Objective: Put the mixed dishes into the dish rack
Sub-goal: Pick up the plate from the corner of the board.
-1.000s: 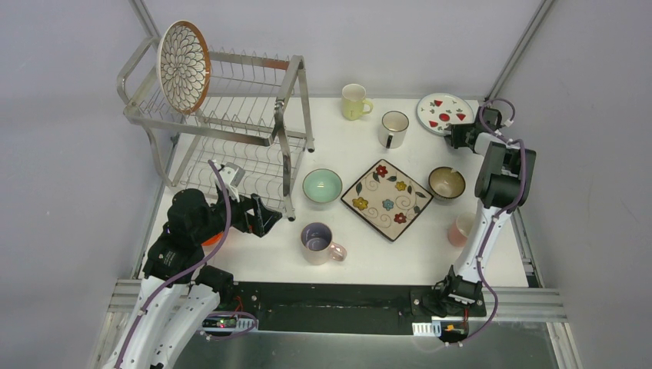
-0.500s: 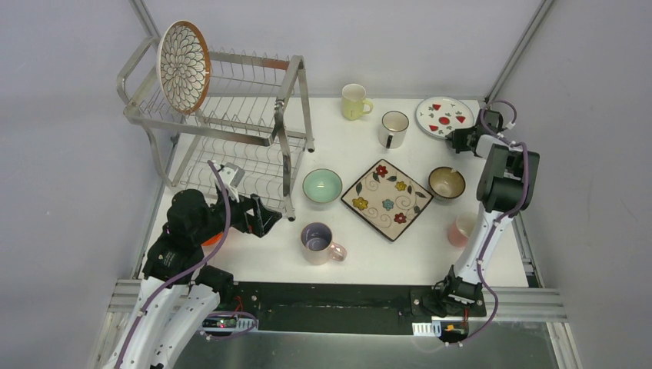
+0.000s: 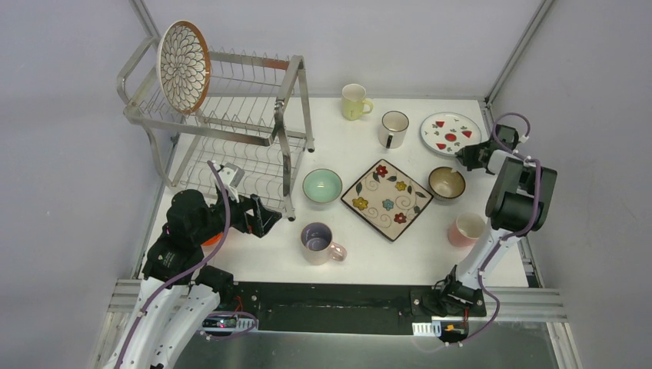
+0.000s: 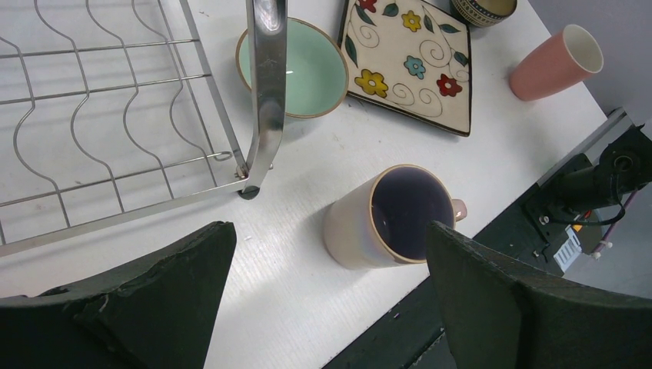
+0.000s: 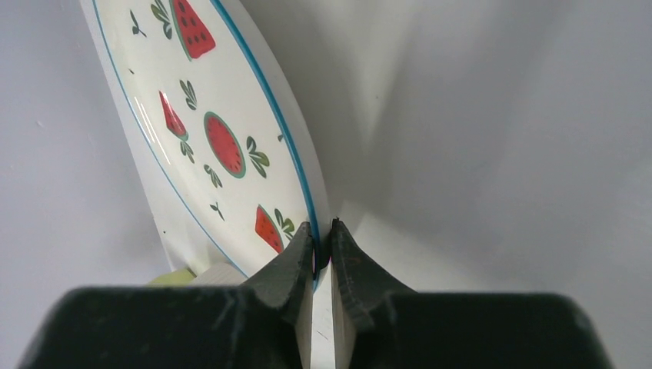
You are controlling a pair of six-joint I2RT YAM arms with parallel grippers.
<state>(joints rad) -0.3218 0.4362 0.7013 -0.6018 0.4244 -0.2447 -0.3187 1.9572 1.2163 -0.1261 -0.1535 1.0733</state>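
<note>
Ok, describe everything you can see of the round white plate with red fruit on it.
The round white glossy ceramic plate has a thin blue rim line, red watermelon slices and a round cut watermelon, and small green leaves. It is at the far right of the white table. The right gripper is shut on its near edge.

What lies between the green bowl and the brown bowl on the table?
The square flowered plate lies flat between the green bowl and the brown bowl. The top view shows this.
</note>
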